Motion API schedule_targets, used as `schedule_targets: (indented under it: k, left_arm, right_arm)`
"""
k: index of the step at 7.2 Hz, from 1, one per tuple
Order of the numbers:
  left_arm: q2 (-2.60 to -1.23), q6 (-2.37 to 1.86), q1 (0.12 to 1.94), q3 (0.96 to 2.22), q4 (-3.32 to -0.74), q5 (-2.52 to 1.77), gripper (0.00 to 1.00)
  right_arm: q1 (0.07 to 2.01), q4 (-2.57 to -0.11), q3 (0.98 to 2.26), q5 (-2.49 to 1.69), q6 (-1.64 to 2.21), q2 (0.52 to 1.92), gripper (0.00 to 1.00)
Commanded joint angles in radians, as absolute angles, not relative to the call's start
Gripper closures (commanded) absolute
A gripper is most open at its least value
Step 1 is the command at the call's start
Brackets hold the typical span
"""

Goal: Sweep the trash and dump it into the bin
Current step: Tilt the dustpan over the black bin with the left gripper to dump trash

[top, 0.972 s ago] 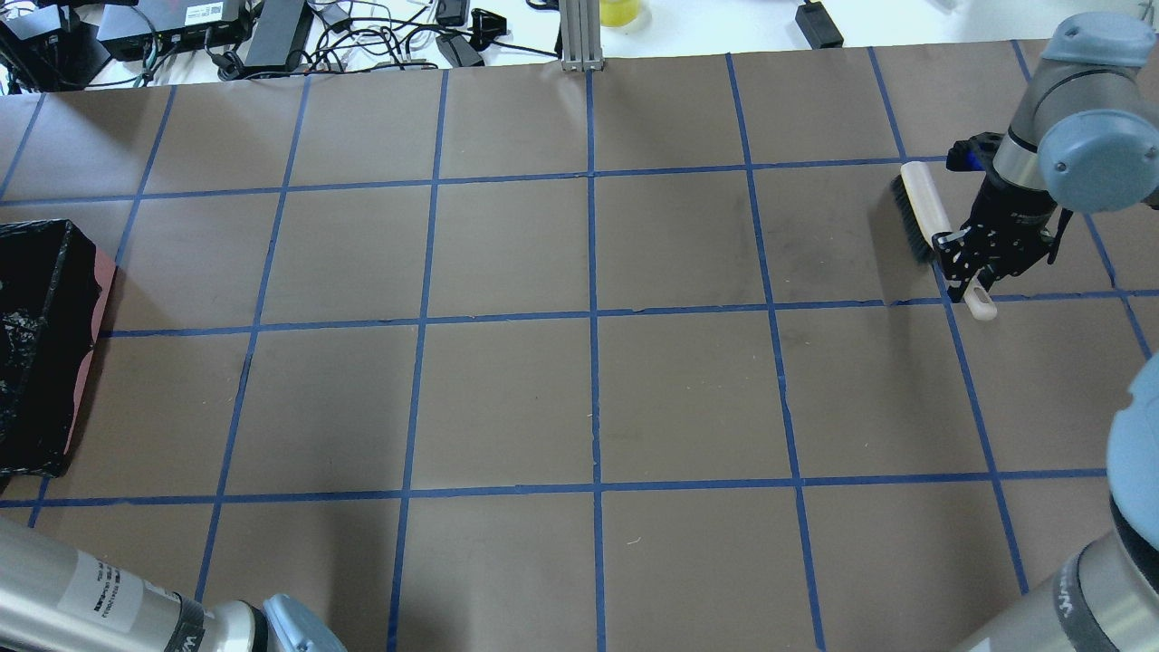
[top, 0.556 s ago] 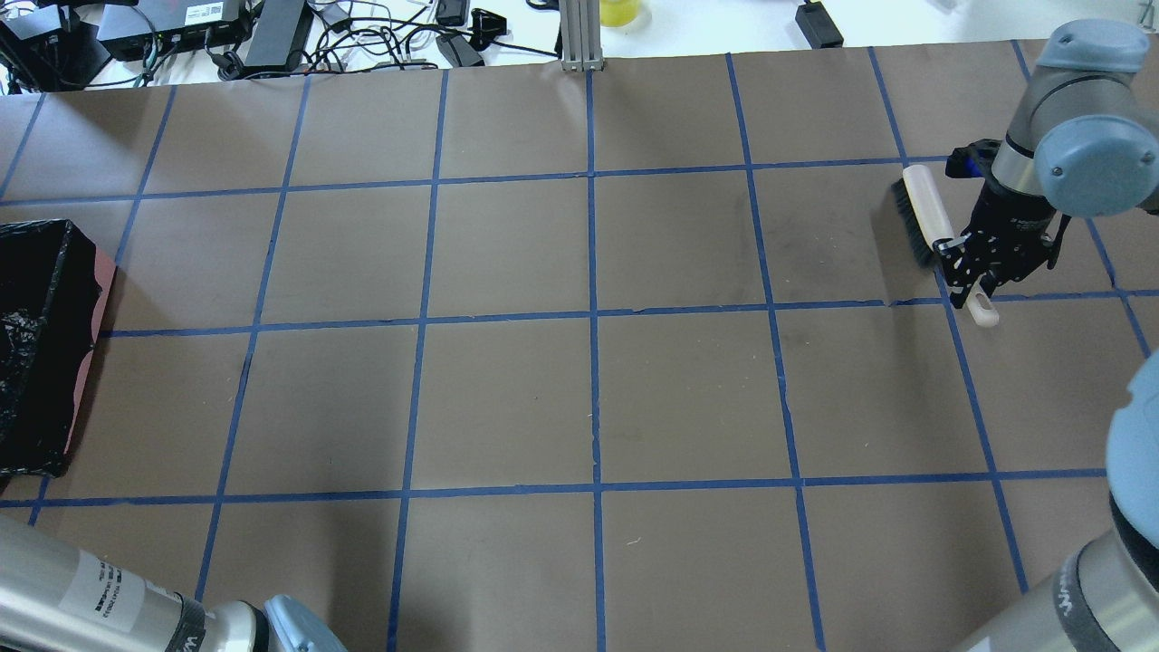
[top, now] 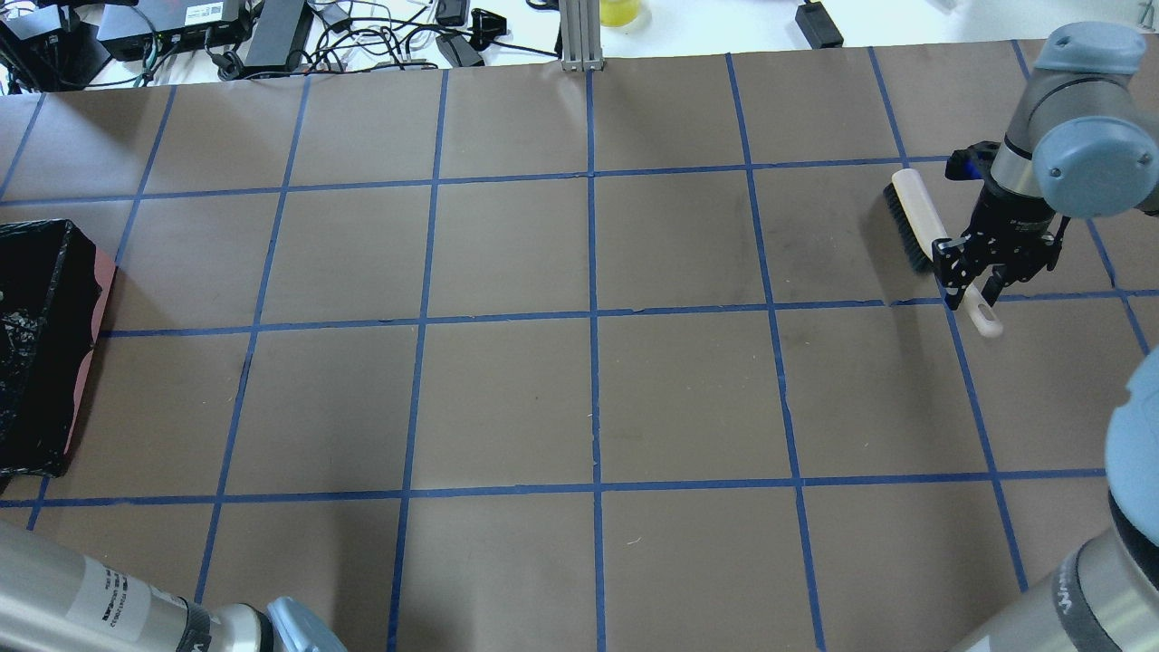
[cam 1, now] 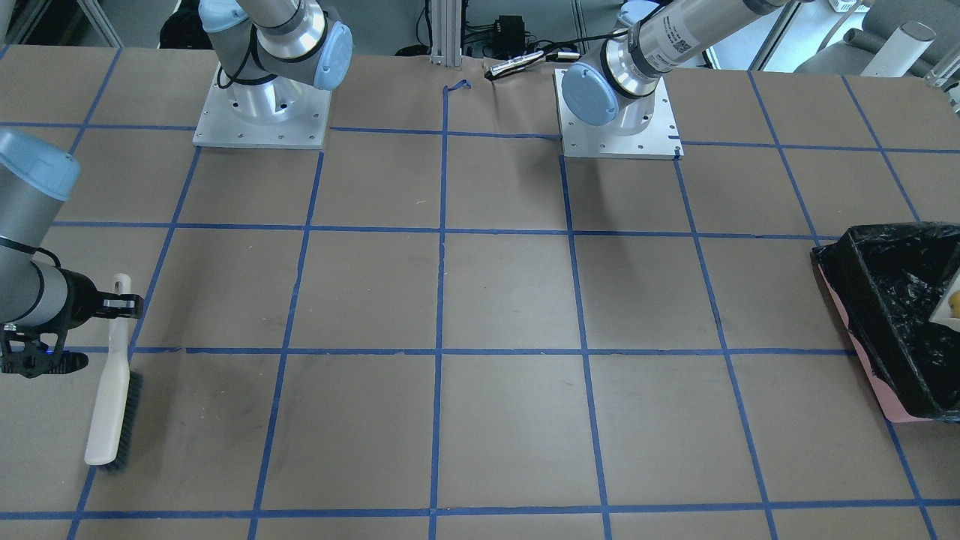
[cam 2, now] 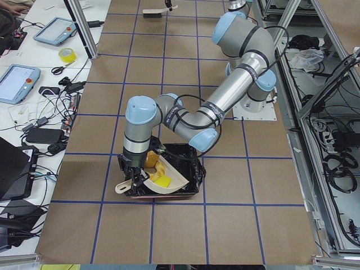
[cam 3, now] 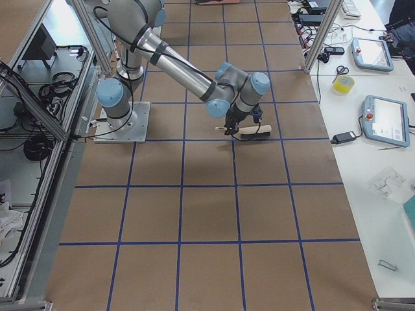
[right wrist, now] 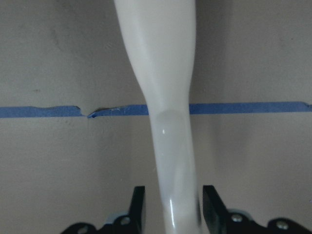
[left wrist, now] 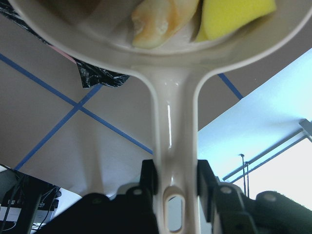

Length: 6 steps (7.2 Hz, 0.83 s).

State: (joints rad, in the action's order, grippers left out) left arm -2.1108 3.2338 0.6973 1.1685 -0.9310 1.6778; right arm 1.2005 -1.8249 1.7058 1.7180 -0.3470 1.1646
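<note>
My left gripper [left wrist: 176, 170] is shut on the handle of the beige dustpan [left wrist: 170, 112] and holds it tilted over the bin [cam 2: 191, 169], which is lined with black plastic and has a pink side [cam 1: 862, 367]. A tan croissant [left wrist: 156, 24] and a yellow-green wedge [left wrist: 234, 17] lie in the pan. A golden-brown lump [cam 2: 151, 161] shows in the pan. My right gripper [top: 976, 276] stands at the far right over the white handle of the brush [top: 914, 213], which lies on the table. Its jaws flank the handle [right wrist: 165, 73] with a small gap.
The brown table with its blue tape grid [top: 593, 317] lies between the two arms. Both arm bases [cam 1: 262, 112] stand at the robot's edge. Cables and boxes [top: 226, 36] lie beyond the far edge.
The brush has shifted a little: its handle end slid toward the near side and its head swung slightly left. The right gripper barely moved.
</note>
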Motion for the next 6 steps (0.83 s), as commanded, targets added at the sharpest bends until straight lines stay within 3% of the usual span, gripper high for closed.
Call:
schedule_targets:
  k: [1,4,6]
  left_arm:
    - [-2.083,3.237,0.703,1.254,-0.794,1.680,1.00]
    - [-2.036,3.281,0.703,1.382,-0.649,1.678,1.00]
    - [-2.022,3.287,0.703,1.390,-0.576,1.678,1.00]
  right_arm:
    - [1.201,-1.825,1.704,1.717,-0.339,1.164,0.47]
    - [1.201,-1.829,1.692,1.717,-0.341,1.167,0.46]
    - [1.204,-1.812,1.630,1.720,-0.344,1.189,0.42]
